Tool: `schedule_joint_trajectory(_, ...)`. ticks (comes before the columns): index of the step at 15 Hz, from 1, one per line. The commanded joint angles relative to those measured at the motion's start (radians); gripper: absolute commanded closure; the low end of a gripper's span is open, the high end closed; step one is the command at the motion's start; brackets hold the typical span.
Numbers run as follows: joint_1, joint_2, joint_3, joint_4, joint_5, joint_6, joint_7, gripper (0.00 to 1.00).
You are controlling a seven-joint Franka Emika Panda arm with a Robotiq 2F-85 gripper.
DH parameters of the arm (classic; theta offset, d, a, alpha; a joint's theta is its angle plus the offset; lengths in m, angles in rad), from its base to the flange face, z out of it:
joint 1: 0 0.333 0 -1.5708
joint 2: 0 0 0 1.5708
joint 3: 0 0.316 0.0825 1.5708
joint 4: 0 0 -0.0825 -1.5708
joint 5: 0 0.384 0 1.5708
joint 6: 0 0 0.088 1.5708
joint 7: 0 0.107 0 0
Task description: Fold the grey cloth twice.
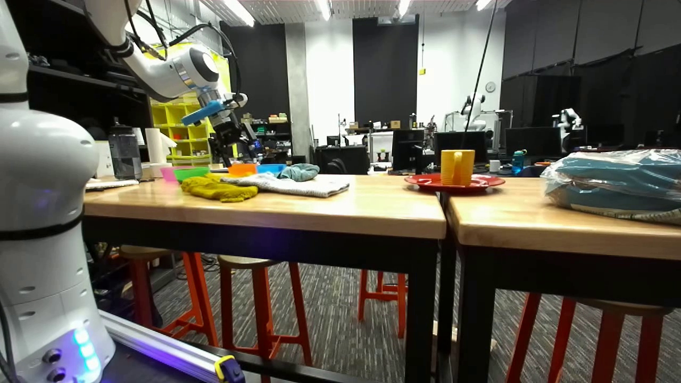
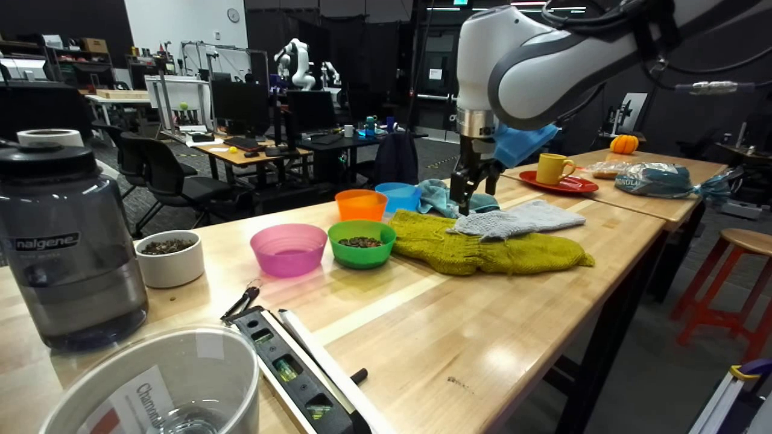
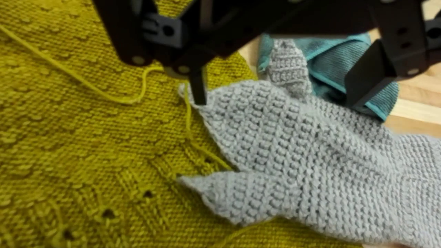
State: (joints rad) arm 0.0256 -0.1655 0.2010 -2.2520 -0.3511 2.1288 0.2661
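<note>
Left, toward the bench's (image 2: pixel 458 343) long edge away from the robot (image 1: pixel 50 165): Nalgene bottle (image 2: pixel 69 247), then a white ramekin (image 2: pixel 172 268) of dried leaves (image 2: pixel 167 246). Next along stood the pink bowl (image 2: pixel 288 258), the green bowl (image 2: pixel 362 258), the orange bowl (image 2: pixel 360 208) and the blue bowl (image 2: pixel 401 198), the last two nearest that same edge.

Middle: the mustard knit (image 2: pixel 476 250) sprawled on the robot's side, the teal towel (image 2: pixel 439 198) behind it. The fingers (image 3: pixel 368 75) stood wide apart above, pointing down, nothing gripped. Below them lay the grey cloth (image 2: pixel 525 218), one end on the mustard knit, the rest on bare wood toward the short edge facing the adjoining bench (image 1: pixel 505 207). Wrist view: its near end was rumpled into two points; a narrow tongue overlapped the teal towel. Whether a fingertip touched the cloth could not be told.

Progress (judged): no tidy fold confirmed. Layering at the far end might have been a first fold; unsettled. Remaining: at least one fold, possibly both, likely needing a grip on the rumpled end first.

Right, by that short edge: red plate (image 2: pixel 573 188) carrying a yellow mug (image 2: pixel 550 170), then a plastic-wrapped blue package (image 2: pixel 654 181).
</note>
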Motion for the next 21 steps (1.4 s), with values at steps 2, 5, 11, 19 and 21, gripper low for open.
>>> schedule_joint_trajectory(2,0.036,0.029,-0.04,0.028,0.038,0.053,-0.16,0.0)
schedule_joint_trajectory(5,0.047,0.037,-0.063,0.035,0.089,0.067,-0.334,0.0)
schedule_joint_trajectory(11,0.062,0.034,-0.107,0.038,0.189,0.047,-0.75,0.0)
schedule_joint_trajectory(19,0.073,0.059,-0.119,0.034,0.264,0.05,-1.017,0.0)
schedule_joint_trajectory(21,0.071,0.07,-0.118,0.035,0.262,0.057,-1.031,0.0)
